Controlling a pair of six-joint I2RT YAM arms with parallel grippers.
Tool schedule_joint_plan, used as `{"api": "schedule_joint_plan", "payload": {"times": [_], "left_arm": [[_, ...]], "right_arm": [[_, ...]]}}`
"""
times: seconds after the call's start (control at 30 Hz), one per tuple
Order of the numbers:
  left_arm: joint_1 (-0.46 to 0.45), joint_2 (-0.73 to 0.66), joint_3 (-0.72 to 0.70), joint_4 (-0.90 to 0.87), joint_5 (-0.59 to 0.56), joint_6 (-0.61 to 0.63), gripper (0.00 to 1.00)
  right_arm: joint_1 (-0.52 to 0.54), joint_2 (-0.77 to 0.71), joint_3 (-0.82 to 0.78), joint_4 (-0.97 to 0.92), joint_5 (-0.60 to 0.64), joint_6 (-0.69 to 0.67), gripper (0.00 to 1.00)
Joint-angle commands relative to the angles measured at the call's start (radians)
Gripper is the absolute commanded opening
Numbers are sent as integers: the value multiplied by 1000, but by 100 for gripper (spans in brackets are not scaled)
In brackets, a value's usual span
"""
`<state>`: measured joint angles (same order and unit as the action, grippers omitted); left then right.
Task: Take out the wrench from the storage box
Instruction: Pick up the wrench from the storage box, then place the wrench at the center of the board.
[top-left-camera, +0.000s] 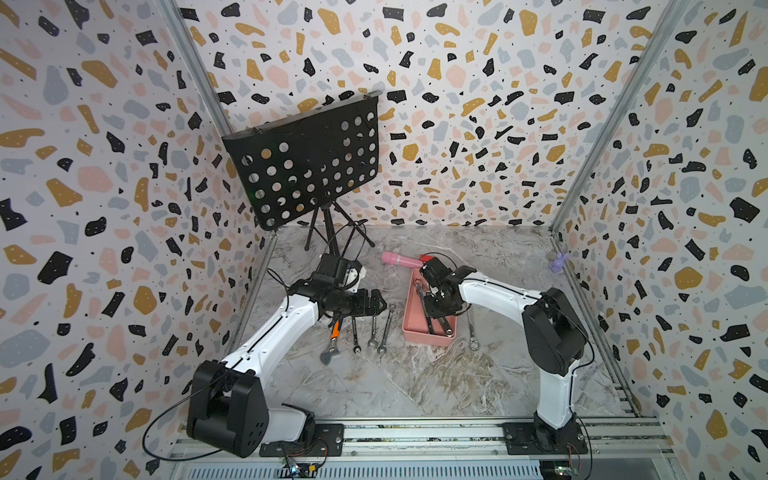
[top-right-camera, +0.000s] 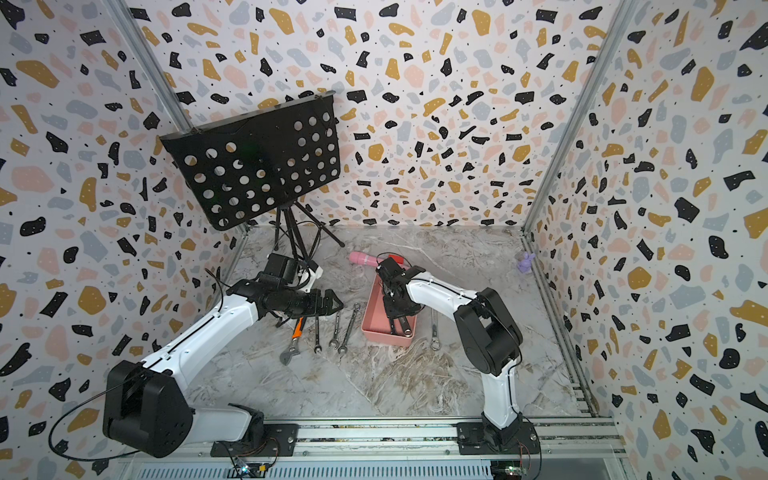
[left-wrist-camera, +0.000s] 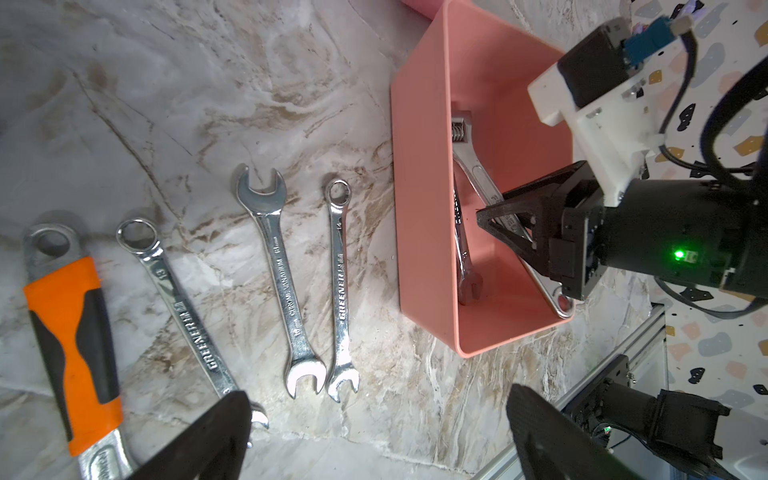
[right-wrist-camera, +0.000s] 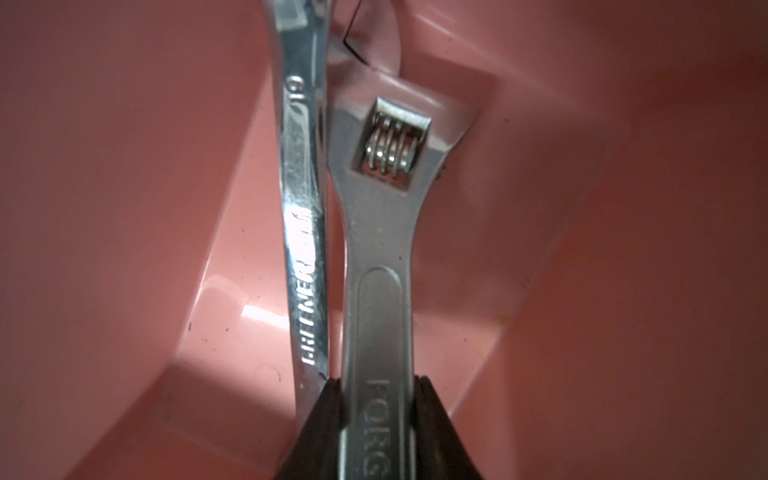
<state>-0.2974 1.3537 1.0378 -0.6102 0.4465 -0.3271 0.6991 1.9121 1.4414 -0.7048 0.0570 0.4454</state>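
The salmon-pink storage box (top-left-camera: 428, 337) (top-right-camera: 384, 336) (left-wrist-camera: 419, 208) sits right of centre on the marble table. Inside it lie a silver adjustable wrench (right-wrist-camera: 380, 232) (left-wrist-camera: 473, 162) and a slim combination wrench (right-wrist-camera: 301, 208) (left-wrist-camera: 463, 245), side by side. My right gripper (right-wrist-camera: 378, 384) (top-left-camera: 436, 303) (left-wrist-camera: 488, 220) reaches down into the box, and its two black fingers press on both sides of the adjustable wrench's handle. My left gripper (top-left-camera: 381, 301) (top-right-camera: 338, 303) (left-wrist-camera: 376, 399) hovers wide open left of the box, holding nothing.
An orange-handled adjustable wrench (top-left-camera: 332, 338) (left-wrist-camera: 70, 332) and three combination wrenches (left-wrist-camera: 274, 270) lie in a row left of the box. Another wrench (top-left-camera: 471, 328) lies to its right. A pink cylinder (top-left-camera: 399, 258) lies behind the box, and a black music stand (top-left-camera: 307, 166) stands at the back left.
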Motion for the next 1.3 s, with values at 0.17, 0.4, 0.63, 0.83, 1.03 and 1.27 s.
{"api": "schedule_joint_plan", "payload": {"times": [0.17, 0.4, 0.63, 0.83, 1.03, 1.27], "left_arm": [[-3, -37, -13, 82, 60, -61, 100], [-22, -50, -28, 128, 78, -105, 100], [-55, -49, -13, 158, 82, -142, 100], [-93, -42, -12, 187, 78, -170, 100], [-120, -28, 2, 194, 68, -178, 100], [-126, -45, -11, 193, 57, -179, 100]], "right_arm": [[10, -204, 46, -85, 58, 27, 0], [9, -307, 85, -170, 158, 11, 0], [-66, -431, 10, -202, 232, -35, 0], [-197, -510, -128, -169, 226, -88, 0], [-311, -508, -305, 33, 179, -125, 0], [-372, -413, -401, 195, 127, -111, 0]]}}
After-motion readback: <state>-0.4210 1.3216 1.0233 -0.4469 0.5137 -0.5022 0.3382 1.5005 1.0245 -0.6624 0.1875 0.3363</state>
